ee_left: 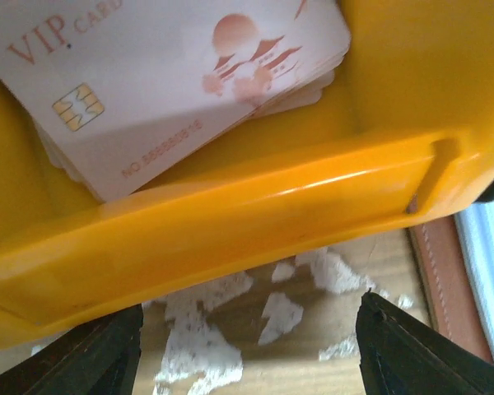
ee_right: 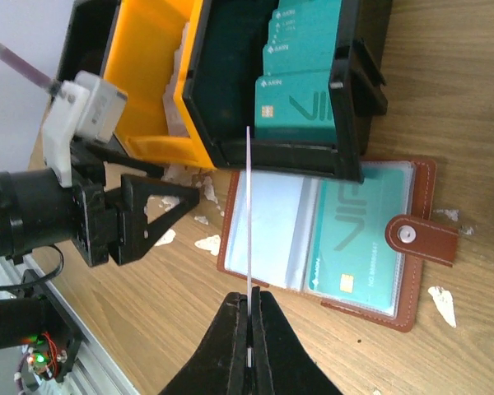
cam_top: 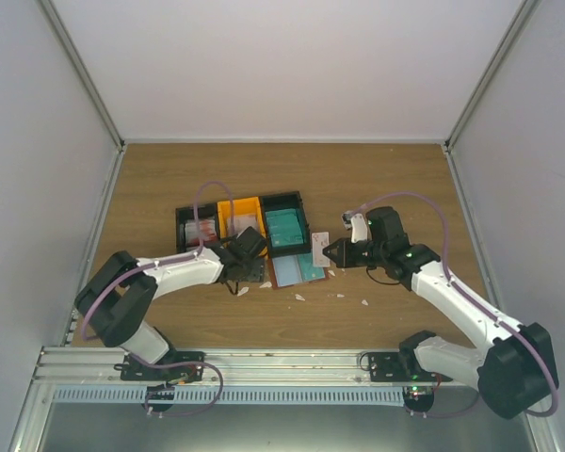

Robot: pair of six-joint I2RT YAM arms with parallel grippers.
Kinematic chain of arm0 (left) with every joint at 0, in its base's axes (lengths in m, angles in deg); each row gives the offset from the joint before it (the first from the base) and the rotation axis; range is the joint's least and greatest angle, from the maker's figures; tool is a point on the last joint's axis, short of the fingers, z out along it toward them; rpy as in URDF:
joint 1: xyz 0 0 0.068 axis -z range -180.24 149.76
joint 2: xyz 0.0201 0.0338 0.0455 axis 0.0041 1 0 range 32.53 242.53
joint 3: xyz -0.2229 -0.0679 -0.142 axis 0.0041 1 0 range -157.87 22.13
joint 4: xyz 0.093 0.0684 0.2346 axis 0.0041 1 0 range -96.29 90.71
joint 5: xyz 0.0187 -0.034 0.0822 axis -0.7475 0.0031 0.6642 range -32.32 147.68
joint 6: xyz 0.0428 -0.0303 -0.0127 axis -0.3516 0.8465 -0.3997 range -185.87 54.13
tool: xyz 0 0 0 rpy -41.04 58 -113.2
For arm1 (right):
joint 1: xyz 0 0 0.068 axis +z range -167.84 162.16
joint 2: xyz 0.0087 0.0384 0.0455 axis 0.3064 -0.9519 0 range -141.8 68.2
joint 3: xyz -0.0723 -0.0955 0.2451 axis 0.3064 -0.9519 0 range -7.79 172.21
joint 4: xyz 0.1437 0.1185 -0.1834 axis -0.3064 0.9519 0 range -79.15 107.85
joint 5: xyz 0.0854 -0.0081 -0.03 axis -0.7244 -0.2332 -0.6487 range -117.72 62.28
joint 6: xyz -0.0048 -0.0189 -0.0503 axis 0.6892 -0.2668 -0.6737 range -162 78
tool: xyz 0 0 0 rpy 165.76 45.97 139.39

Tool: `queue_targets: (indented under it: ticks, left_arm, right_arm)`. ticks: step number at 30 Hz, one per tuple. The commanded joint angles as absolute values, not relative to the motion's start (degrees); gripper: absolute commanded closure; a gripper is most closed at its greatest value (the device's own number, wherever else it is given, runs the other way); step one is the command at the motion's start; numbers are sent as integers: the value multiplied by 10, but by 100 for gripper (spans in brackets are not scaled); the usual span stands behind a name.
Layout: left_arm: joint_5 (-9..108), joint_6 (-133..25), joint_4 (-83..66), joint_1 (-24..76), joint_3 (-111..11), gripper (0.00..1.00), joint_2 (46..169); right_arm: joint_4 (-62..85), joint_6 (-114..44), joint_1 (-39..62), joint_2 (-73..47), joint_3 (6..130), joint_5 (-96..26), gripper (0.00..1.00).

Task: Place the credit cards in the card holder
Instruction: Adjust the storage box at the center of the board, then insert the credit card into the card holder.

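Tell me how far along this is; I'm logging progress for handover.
Done: one teal card sits in the open card holder. In hand: the right pincer grips a pale card edge-on near the holder. Left: stacked cards in the bins; left pincer open, empty.

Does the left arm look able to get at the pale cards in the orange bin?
Probably yes. The open left gripper sits just outside the orange bin, whose low front wall stands between it and the pale cards; they lie uncovered from above.
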State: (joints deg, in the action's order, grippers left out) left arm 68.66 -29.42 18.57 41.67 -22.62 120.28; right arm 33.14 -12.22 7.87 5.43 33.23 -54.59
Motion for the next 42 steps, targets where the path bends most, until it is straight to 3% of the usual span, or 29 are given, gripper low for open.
queue_targets:
  ticks: [1,10,21,27,33,42]
  left_arm:
    - [769,-305,165,419,-273,28,1232]
    - [774,-343,134,400,-331,28,1282]
    - [635,-317,61,387,-305,28,1260]
    - [535,-249,-8,390,-217,40,1214]
    - [519,-230,-7,391,-197,55,1214]
    - [498,-224,-14,395,-188,59,1229]
  right_arm:
    - [326,-128,77,45,313,-539,100]
    - [276,-137,77,-6,293,-583,99]
    - [197,-149,71,-149,312,-671,99]
    - [175,-149,69,-221,332,-694,100]
    - [176,-141,65,-266,341,-706,99]
    - [200,-127,50,-306,362,-706,100]
